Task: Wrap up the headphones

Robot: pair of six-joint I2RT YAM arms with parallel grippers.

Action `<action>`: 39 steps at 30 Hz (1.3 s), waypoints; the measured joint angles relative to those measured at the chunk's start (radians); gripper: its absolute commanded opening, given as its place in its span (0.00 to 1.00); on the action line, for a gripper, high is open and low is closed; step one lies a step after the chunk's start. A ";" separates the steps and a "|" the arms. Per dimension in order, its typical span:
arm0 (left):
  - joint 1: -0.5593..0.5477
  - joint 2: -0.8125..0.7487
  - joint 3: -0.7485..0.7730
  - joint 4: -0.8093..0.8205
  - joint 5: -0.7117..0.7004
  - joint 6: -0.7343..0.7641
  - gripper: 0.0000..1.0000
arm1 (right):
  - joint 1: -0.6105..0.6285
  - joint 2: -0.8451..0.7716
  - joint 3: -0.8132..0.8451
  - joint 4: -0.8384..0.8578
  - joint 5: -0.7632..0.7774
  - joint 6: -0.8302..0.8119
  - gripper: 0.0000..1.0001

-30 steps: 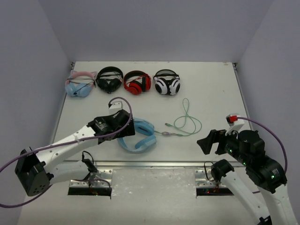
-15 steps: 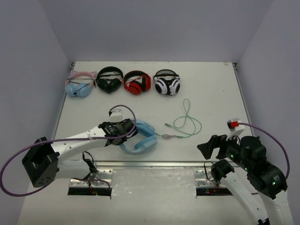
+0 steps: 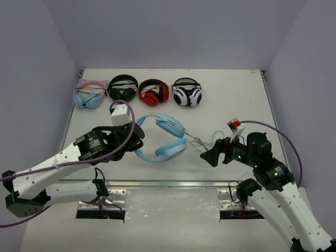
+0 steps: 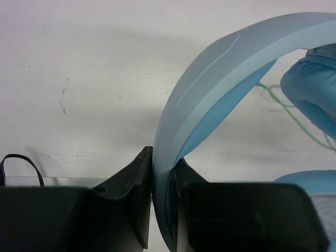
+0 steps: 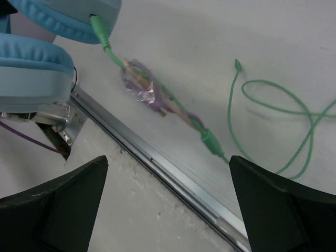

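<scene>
The light blue headphones hang in the middle of the table, seemingly lifted off it. My left gripper is shut on their headband, which is pinched between the two black fingers. Both padded ear cups point to the right. The thin mint-green cable runs from one cup over a taped stretch and lies in loose loops on the table. My right gripper stands open, well above the table's front edge beside the cable, with nothing between its fingers.
Several other headphones lie in a row at the back: a pale blue pair with pink ears, a black pair, a red pair and a white-and-black pair. A metal rail edges the table's front.
My left gripper closed on the headband and raised the headphones up. The right arm swung left and forward, toward the cable.
</scene>
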 measured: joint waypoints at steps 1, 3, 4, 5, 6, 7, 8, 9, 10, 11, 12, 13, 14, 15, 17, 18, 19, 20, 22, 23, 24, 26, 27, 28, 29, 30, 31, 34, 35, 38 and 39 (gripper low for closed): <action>0.000 -0.010 0.032 -0.015 -0.001 0.008 0.00 | 0.000 0.039 0.000 0.040 -0.007 -0.018 0.99; 0.000 -0.019 0.092 -0.043 -0.011 0.026 0.00 | 0.000 0.100 0.000 0.118 -0.014 -0.056 0.99; 0.000 -0.019 0.117 -0.059 -0.018 0.032 0.00 | 0.000 0.121 0.000 0.153 -0.014 -0.077 0.99; 0.000 -0.013 0.148 -0.083 -0.023 0.039 0.00 | 0.000 0.137 0.000 0.186 -0.015 -0.097 0.99; 0.000 -0.005 0.180 -0.104 -0.031 0.046 0.01 | 0.000 0.148 0.000 0.220 -0.013 -0.119 0.99; 0.000 0.003 0.207 -0.121 -0.038 0.052 0.00 | 0.000 0.153 -0.002 0.252 -0.011 -0.136 0.96; 0.000 0.012 0.236 -0.137 -0.045 0.058 0.00 | 0.000 0.160 -0.007 0.291 -0.010 -0.152 0.87; 0.000 0.017 0.258 -0.143 -0.050 0.064 0.01 | 0.000 0.162 -0.014 0.320 -0.010 -0.165 0.82; 0.000 0.019 0.276 -0.144 -0.053 0.073 0.00 | 0.000 0.166 -0.024 0.354 -0.020 -0.170 0.77; 0.000 0.017 0.290 -0.145 -0.056 0.080 0.00 | 0.000 0.172 -0.044 0.396 -0.036 -0.173 0.69; 0.000 0.013 0.303 -0.145 -0.059 0.087 0.00 | 0.000 0.182 -0.066 0.432 -0.056 -0.172 0.66; 0.000 0.008 0.314 -0.143 -0.060 0.100 0.00 | 0.000 0.195 -0.098 0.480 -0.079 -0.162 0.63; 0.000 0.003 0.325 -0.141 -0.061 0.109 0.00 | 0.000 0.209 -0.134 0.524 -0.097 -0.152 0.61; 0.000 -0.002 0.337 -0.138 -0.062 0.121 0.00 | 0.000 0.227 -0.175 0.567 -0.116 -0.140 0.55; 0.000 -0.011 0.363 -0.126 -0.064 0.144 0.00 | 0.000 0.267 -0.252 0.637 -0.140 -0.119 0.48; 0.000 -0.013 0.379 -0.119 -0.065 0.154 0.00 | 0.000 0.297 -0.285 0.664 -0.148 -0.110 0.34; 0.000 -0.013 0.396 -0.111 -0.066 0.164 0.00 | 0.000 0.323 -0.309 0.685 -0.153 -0.107 0.25; 0.000 -0.011 0.414 -0.099 -0.068 0.176 0.00 | 0.000 0.348 -0.330 0.708 -0.158 -0.099 0.19; 0.000 0.000 0.455 -0.101 -0.074 0.195 0.00 | 0.000 0.381 -0.340 0.737 -0.161 -0.088 0.12; 0.000 0.010 0.478 -0.101 -0.082 0.204 0.00 | 0.001 0.391 -0.339 0.755 -0.159 -0.085 0.07; 0.000 0.019 0.498 -0.103 -0.090 0.212 0.00 | 0.001 0.394 -0.335 0.770 -0.153 -0.084 0.02; 0.000 0.037 0.535 -0.103 -0.104 0.229 0.00 | 0.001 0.387 -0.317 0.782 -0.134 -0.081 0.01; 0.000 0.043 0.549 -0.103 -0.110 0.238 0.00 | 0.001 0.380 -0.302 0.780 -0.121 -0.080 0.01; 0.000 0.046 0.559 -0.104 -0.117 0.243 0.00 | 0.001 0.370 -0.283 0.770 -0.107 -0.081 0.04; 0.000 0.047 0.568 -0.103 -0.125 0.249 0.00 | 0.001 0.357 -0.258 0.758 -0.100 -0.082 0.17; 0.000 0.047 0.575 -0.103 -0.131 0.254 0.00 | 0.001 0.345 -0.231 0.742 -0.093 -0.082 0.41; 0.000 0.046 0.584 -0.102 -0.141 0.257 0.00 | 0.001 0.332 -0.196 0.721 -0.087 -0.082 0.61; 0.000 0.038 0.602 -0.094 -0.156 0.264 0.00 | 0.001 0.280 -0.101 0.687 -0.076 -0.098 0.62; 0.000 0.033 0.605 -0.089 -0.158 0.267 0.00 | 0.001 0.262 -0.072 0.681 -0.076 -0.100 0.62; 0.000 0.024 0.613 -0.081 -0.159 0.281 0.00 | 0.001 0.236 0.001 0.651 -0.068 -0.106 0.37; 0.000 0.024 0.620 -0.080 -0.159 0.285 0.00 | 0.001 0.235 0.026 0.641 -0.068 -0.111 0.13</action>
